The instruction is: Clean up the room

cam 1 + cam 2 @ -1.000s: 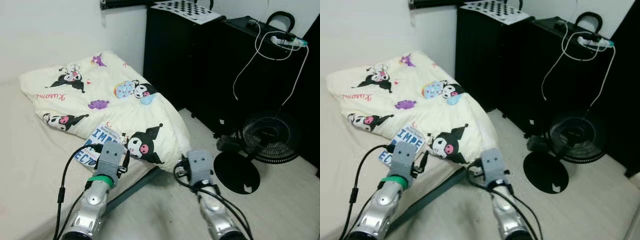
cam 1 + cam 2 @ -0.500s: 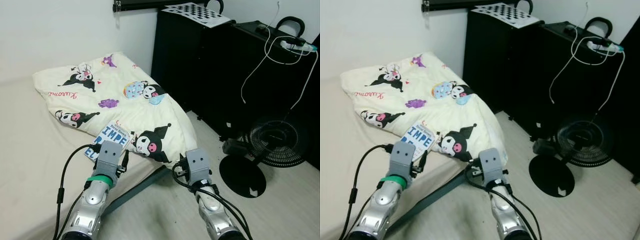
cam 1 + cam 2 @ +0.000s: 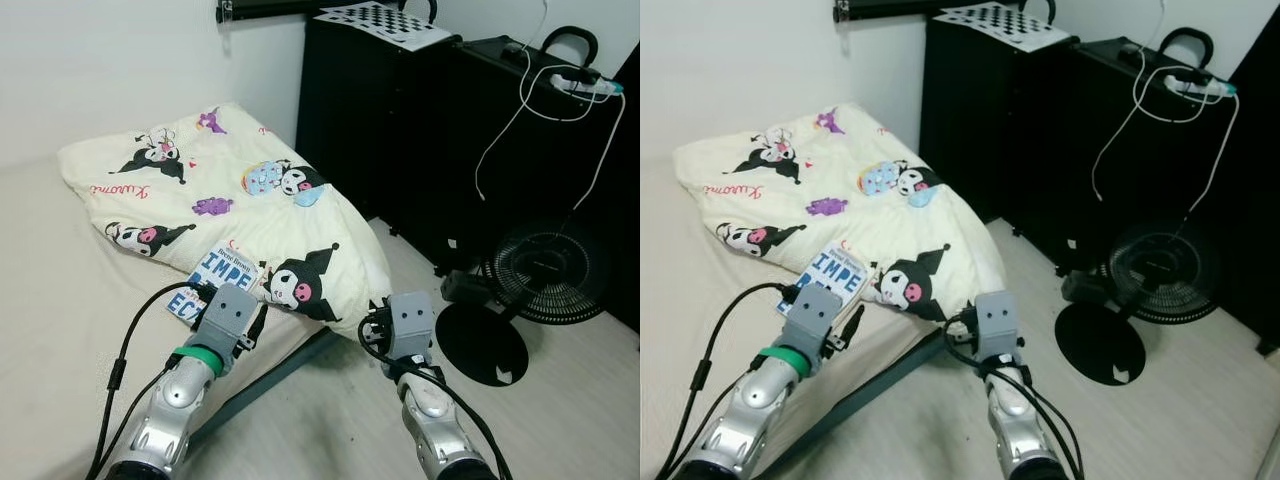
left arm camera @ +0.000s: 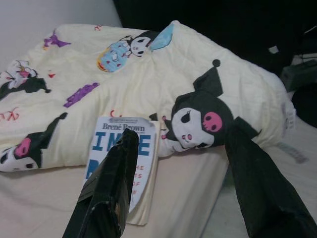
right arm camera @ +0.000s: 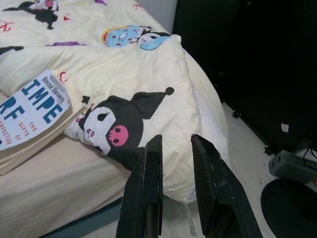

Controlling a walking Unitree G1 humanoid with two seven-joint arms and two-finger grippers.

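Observation:
A cream blanket (image 3: 240,195) printed with cartoon figures lies rumpled across the bed (image 3: 60,300), one corner hanging over the bed's edge. A white book with blue letters (image 3: 218,278) rests on the mattress against the blanket's near edge. My left gripper (image 4: 182,133) hovers open just short of the book, which lies by one finger (image 4: 116,173). My right gripper (image 5: 176,140) is shut with nothing in it, low beside the bed and pointing at the blanket's hanging corner (image 5: 193,163).
A black floor fan (image 3: 545,270) with a round base (image 3: 483,343) stands on the pale floor at the right. Black cabinets (image 3: 360,110) and a black case (image 3: 520,120) with a power strip and white cables line the wall. A checkerboard sheet (image 3: 385,20) lies on top.
The camera has swung a little, shifting the whole scene. Both grippers stay low before the blanket's near edge; the right one sits slightly further right, nearer the hanging corner.

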